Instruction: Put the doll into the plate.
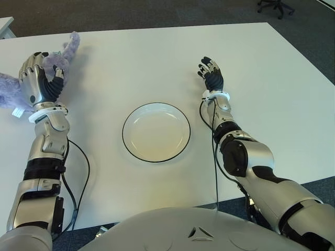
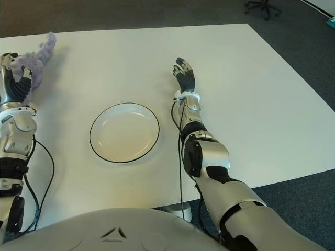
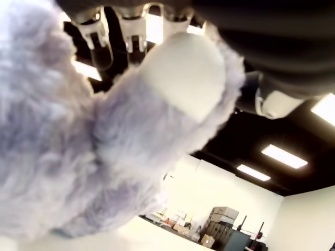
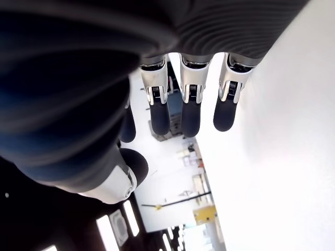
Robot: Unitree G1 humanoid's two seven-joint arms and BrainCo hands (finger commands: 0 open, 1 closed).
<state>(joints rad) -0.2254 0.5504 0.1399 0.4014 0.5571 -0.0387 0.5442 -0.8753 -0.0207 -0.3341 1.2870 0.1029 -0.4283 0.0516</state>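
Currently left hand (image 1: 44, 78) open at purple plush doll (image 1: 65, 52), far left of empty plate (image 1: 156, 132). Doll looks soft, light, squashy; hold thick body. Right hand (image 1: 211, 73) right of plate, fingers apart.

Bright, even overhead light fills both eye views; the white table (image 1: 131, 57) is nearly washed out, and shadows under the arms and the plate (image 1: 156, 132) are faint. In the left wrist view, ceiling lights (image 3: 282, 156) glare against a dark ceiling and the close doll (image 3: 104, 141) is blurred. The right wrist view is strongly backlit.
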